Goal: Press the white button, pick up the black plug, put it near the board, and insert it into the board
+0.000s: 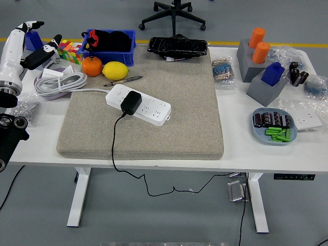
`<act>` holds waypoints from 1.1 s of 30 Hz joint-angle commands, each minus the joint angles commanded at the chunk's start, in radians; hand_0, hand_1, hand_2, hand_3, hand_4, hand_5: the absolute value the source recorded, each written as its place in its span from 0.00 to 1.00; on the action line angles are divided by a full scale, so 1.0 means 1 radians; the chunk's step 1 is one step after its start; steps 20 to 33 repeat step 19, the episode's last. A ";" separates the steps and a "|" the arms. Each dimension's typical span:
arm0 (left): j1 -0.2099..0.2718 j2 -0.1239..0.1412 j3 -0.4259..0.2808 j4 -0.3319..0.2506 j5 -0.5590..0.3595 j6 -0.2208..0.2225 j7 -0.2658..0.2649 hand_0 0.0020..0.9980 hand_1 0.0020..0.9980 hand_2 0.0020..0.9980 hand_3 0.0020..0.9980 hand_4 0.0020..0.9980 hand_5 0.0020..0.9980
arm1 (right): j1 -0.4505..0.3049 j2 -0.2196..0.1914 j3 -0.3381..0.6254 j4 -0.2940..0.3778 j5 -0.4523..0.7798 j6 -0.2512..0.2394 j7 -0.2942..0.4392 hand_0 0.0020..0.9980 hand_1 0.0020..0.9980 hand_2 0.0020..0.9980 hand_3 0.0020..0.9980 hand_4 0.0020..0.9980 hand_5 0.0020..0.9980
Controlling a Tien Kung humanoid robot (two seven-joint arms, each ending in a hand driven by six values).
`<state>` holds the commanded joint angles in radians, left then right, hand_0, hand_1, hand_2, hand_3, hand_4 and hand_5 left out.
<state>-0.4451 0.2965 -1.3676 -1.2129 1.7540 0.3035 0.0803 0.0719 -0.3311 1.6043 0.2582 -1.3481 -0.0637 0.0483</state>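
the black plug (131, 102) sits seated in the white power strip (138, 104), left of the frame's centre, on the grey mat (154, 128). its black cord (114, 148) runs down off the mat's near edge and under the table (241, 154). the strip's white button (119, 94) is at its upper-left end, just beside the plug.

the left hand (36, 43) is raised at the upper left of the frame, well apart from the strip, its fingers loosely spread and holding nothing. the right hand is not in view.

with the plug in the strip, this scene fits two stages alike: the plug waiting to be switched off and pulled, or the plug already pushed back in. the pictures do not settle which, so the advice holds only in general terms.

any work on the strip from the left should come over the coiled white cable (59, 82) and the pen (123, 80) without brushing them, nor the lemon (116, 70) and orange (92, 66) behind. a press on the button wants one fingertip straight down, since the plug body crowds it on the right. a grip on the plug should take its two long sides and move along the socket's axis. the strip lies loose on a soft mat and would likely slide or tip under a slanted pull.
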 joint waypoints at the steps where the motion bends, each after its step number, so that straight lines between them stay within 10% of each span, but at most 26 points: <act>1: 0.000 0.000 0.000 0.000 0.000 0.000 0.000 0.93 0.90 0.85 0.80 0.82 0.64 | 0.000 0.000 0.000 0.000 0.000 0.000 0.000 0.67 0.60 0.56 0.58 0.63 0.33; 33: 0.007 0.000 -0.008 -0.002 0.003 -0.004 0.004 0.93 0.90 0.85 0.79 0.82 0.64 | -0.008 0.010 0.003 -0.001 -0.010 0.001 -0.004 0.67 0.60 0.56 0.58 0.63 0.33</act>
